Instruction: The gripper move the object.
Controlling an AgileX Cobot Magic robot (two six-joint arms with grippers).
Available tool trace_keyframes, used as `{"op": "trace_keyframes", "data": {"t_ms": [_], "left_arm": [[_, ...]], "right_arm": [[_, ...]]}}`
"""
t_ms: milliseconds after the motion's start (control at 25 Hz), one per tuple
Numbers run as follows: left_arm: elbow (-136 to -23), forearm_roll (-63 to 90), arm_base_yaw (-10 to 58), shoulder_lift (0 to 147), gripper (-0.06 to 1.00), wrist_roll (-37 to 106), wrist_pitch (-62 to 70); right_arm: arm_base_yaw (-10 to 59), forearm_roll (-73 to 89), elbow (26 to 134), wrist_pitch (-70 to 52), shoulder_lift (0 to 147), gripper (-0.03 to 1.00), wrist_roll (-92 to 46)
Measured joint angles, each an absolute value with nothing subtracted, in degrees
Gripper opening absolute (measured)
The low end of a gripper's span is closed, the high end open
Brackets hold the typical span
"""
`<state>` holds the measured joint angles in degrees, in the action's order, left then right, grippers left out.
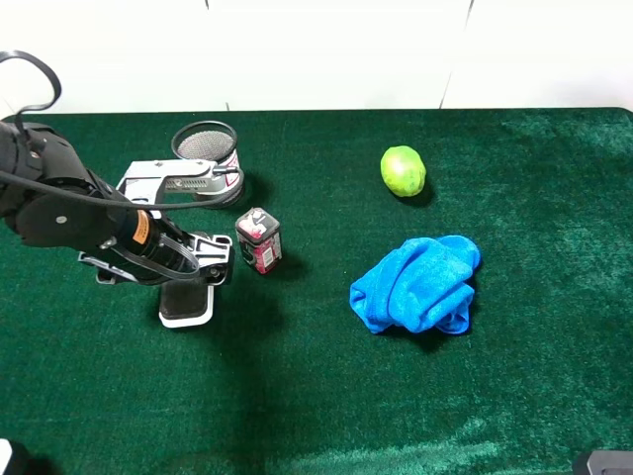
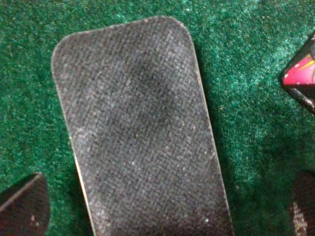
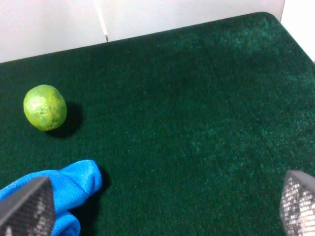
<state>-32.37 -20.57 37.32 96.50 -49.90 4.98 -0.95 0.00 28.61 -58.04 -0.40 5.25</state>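
The board eraser, black felt top on a white base, lies flat on the green cloth at the left. It fills the left wrist view. My left gripper hangs low right over it, open, with one fingertip on each long side and a gap between each finger and the eraser. My right gripper is open and empty above bare cloth at the right; only a dark corner of that arm shows in the exterior high view.
A small red-and-grey can stands just right of the eraser and shows in the left wrist view. A black mesh cup stands behind. A green fruit and a blue cloth lie mid-table.
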Motion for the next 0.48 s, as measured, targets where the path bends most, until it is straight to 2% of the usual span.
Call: {"op": "trace_keyframes", "data": {"t_ms": [480], "left_arm": [[-32.32,-19.47,37.32,90.23,0.99,-49.9,8.69]], "right_arm": [[-0.95,0.0,28.61,-58.0,-0.4,0.7,5.25]]}}
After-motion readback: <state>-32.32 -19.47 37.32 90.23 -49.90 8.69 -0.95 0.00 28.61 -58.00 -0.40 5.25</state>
